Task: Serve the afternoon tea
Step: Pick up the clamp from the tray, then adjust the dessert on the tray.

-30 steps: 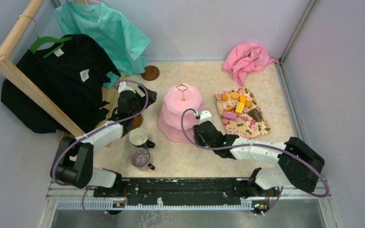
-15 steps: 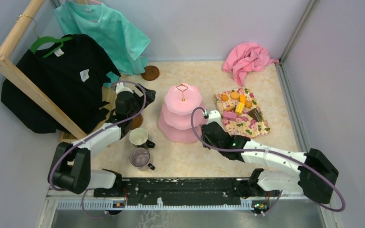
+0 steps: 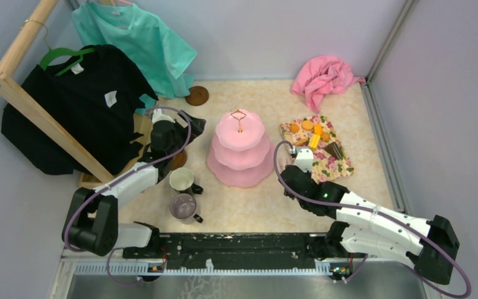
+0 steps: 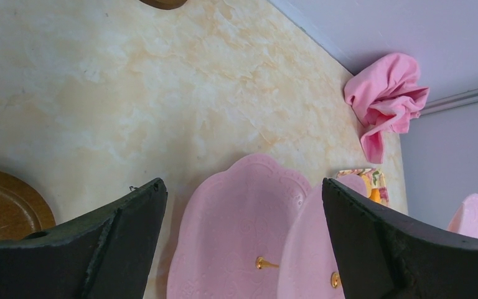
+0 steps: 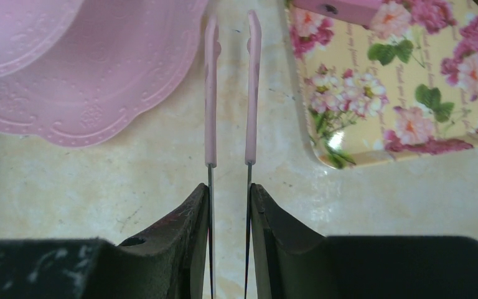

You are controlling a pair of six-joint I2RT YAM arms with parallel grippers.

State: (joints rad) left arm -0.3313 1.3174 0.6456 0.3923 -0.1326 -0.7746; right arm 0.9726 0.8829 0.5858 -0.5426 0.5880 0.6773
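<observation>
The pink three-tier cake stand [image 3: 240, 149] with its gold loop [image 3: 239, 115] stands mid-table. Small orange, yellow and brown snacks [image 3: 314, 140] lie on the floral mat [image 3: 333, 167] to its right. My right gripper [image 3: 295, 167] is shut on pink-tipped metal tongs [image 5: 210, 93]. Their tips hang over bare table between the stand's bottom tier [image 5: 99, 75] and the mat's near corner [image 5: 398, 93]. My left gripper [image 3: 165, 134] is open and empty, left of the stand [image 4: 236, 237], beside a brown saucer [image 4: 6, 205]. A white mug [image 3: 182, 179] and a grey-purple mug [image 3: 183, 205] stand at front left.
A second brown saucer [image 3: 197, 95] lies at the back. A pink cloth [image 3: 323, 78] is bunched in the back right corner. A wooden rack [image 3: 34, 109] with black and teal shirts fills the left side. Walls close the right and back.
My right arm has swung right with the tongs, from in front of the stand to the mat's near-left corner. My left gripper has barely moved.
</observation>
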